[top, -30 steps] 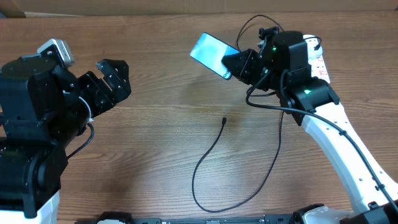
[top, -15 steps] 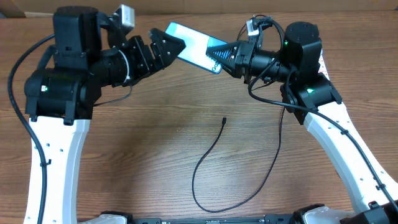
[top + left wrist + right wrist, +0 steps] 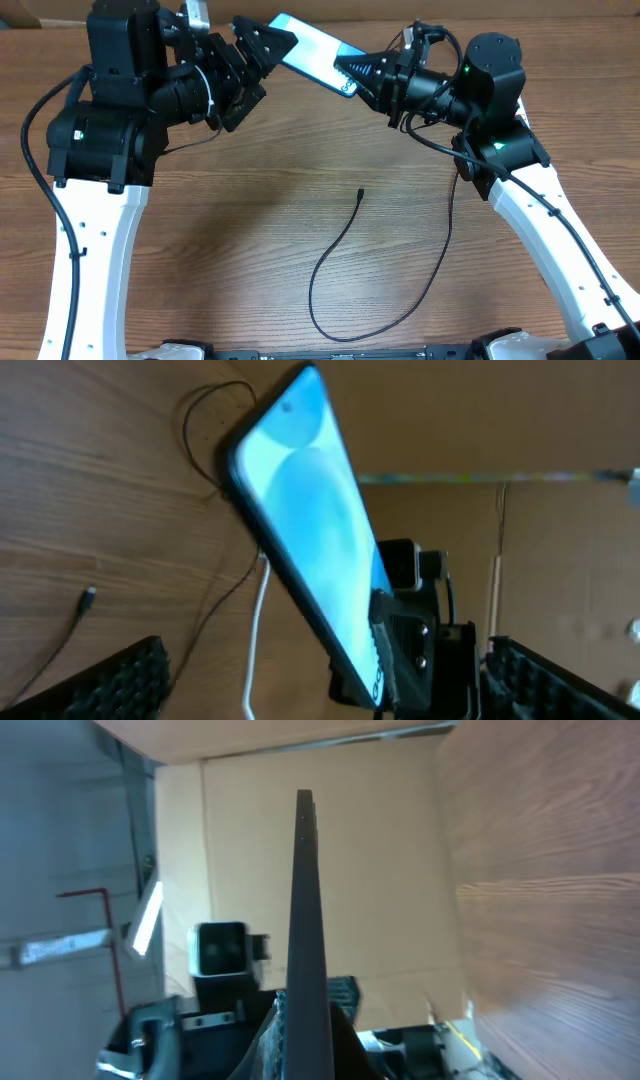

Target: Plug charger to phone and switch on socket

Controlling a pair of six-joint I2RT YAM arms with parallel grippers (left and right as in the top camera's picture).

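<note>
Holding the phone (image 3: 305, 50) by one short end, the right gripper (image 3: 350, 76) has both fingers clamped on it. The phone is raised clear of the table (image 3: 250, 220) at the far middle, with its light blue screen facing up and tilted. The right wrist view shows the phone edge-on, a thin dark strip rising from between the fingers.

The left gripper (image 3: 268, 66) stands at the phone's free end with its fingers (image 3: 120, 680) wide apart. In the left wrist view the phone runs between the two fingers, with clear space on either side. From overhead the upper finger lies just beside the phone's free end; contact cannot be confirmed.

The black cable (image 3: 335, 255) lies loose on the table, well apart from the phone. Its small connector tip (image 3: 360, 193) rests near the table's middle. From there the cable curves down to a loop at the near edge, then climbs toward the right arm. A white cord (image 3: 255, 630) shows on the table behind the phone in the left wrist view.
</note>
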